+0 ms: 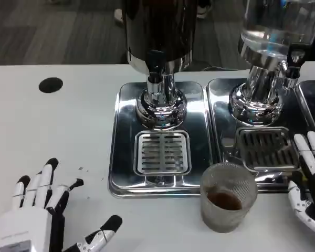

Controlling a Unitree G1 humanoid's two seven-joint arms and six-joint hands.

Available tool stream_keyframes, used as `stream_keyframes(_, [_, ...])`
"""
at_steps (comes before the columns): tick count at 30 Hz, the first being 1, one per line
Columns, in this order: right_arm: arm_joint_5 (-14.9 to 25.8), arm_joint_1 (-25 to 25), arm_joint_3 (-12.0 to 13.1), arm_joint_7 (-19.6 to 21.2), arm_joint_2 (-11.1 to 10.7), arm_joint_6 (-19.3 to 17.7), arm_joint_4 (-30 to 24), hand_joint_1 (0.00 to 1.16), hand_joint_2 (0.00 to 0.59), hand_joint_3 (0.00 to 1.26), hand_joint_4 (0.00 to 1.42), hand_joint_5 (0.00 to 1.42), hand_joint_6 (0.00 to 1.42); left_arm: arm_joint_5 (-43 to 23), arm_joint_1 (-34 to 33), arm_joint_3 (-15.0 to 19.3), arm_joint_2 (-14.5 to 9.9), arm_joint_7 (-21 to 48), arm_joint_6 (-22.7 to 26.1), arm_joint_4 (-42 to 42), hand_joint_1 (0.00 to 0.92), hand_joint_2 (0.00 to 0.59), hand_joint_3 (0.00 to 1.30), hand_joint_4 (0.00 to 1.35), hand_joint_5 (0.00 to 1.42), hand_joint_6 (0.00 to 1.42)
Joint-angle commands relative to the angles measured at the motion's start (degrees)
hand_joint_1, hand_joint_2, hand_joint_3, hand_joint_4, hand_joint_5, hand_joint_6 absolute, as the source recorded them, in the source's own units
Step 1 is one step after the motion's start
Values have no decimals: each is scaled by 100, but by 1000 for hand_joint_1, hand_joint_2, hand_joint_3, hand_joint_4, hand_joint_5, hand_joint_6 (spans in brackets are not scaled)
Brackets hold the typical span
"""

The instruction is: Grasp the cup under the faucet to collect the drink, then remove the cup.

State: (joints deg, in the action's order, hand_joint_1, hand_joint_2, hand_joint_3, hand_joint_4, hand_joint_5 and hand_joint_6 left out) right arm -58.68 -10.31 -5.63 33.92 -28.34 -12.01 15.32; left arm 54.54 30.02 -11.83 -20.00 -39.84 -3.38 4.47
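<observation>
while the ribbed clear cup (228,197), holding dark liquid, stands on the white surface (68,136) before the polished steel drip trays, both hands hold nothing: left hand (44,212) fingers spread, right hand (311,181) fingers extended beside it.

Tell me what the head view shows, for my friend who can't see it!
A clear cup with a little dark drink in it stands on the white table, just in front of two shiny drink dispensers on metal trays. The robot's left hand rests open at the lower left, and its right hand waits beside the cup, not holding it.
</observation>
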Motion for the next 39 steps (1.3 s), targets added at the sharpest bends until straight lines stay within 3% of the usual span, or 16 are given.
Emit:
stream_keyframes(1, [244, -21, -93, 274, -117, -17, 260, 0, 586, 43, 0, 0, 0, -60, 32, 32, -75, -114, -128, -246, 0, 120, 325, 0, 105, 59])
stream_keyframes(11, [251, 27, -492, 553, -263, 45, 551, 0, 586, 52, 0, 0, 0, -44, 91, -40, -64, -403, -285, -594, 0, 124, 318, 0, 103, 50])
stream_keyframes(20, [404, -58, -684, 773, -306, -204, 386, 0, 586, 55, 0, 0, 0, 160, 176, -179, -83, -529, -314, -494, 0, 130, 313, 0, 108, 48])
stream_keyframes(39, [581, -51, -822, 636, -256, -53, 319, 0, 586, 63, 0, 0, 0, -29, 107, -257, -64, -653, -404, -606, 0, 132, 317, 0, 125, 47])
